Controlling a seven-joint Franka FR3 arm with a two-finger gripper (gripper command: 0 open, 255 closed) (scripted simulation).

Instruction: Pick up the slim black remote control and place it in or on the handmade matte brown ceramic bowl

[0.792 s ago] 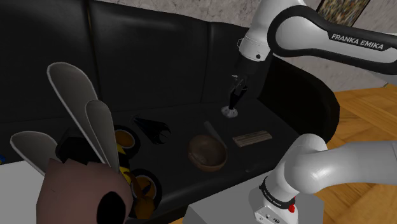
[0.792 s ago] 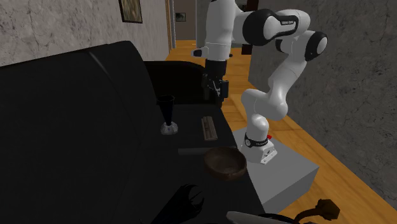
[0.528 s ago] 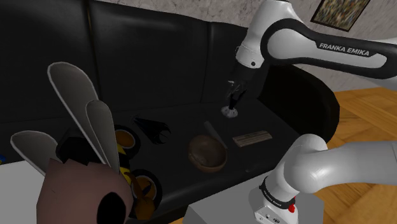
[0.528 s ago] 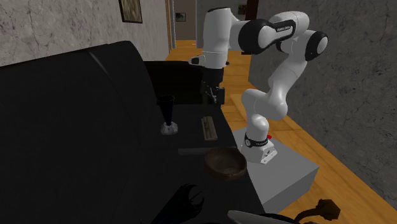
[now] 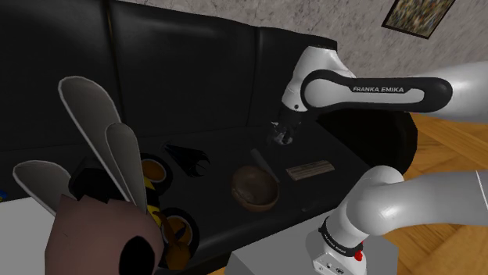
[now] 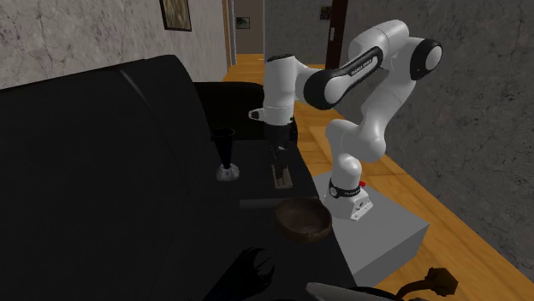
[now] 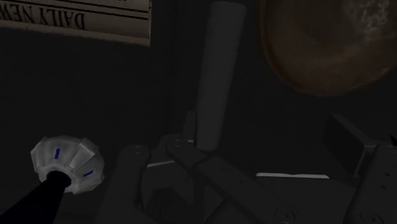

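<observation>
A soft sheen, as of leather, is shown by the black padded sofa (image 5: 180, 70) across the upper left of the shoulder view. A matt, mottled, slightly rough finish is seen on the round brown ceramic bowl (image 5: 255, 187) at the centre. The slim dark remote control (image 5: 260, 161) just above it is rendered smooth and dull. Printed paper is recognised in the folded newspaper (image 5: 310, 169). At the right, the plank floor (image 5: 457, 141) is drawn as polished wood. The grey wall (image 5: 235, 12) at the top is given a rough, plaster-like surface, and the white arm shell (image 5: 469, 82) is smooth and glossy.

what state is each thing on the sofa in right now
remote: lying flat on the seat, not held
bowl: upright, empty
black goblet: standing upright on its pale base
newspaper: lying flat
pincer: low over the seat, near the remote
</observation>
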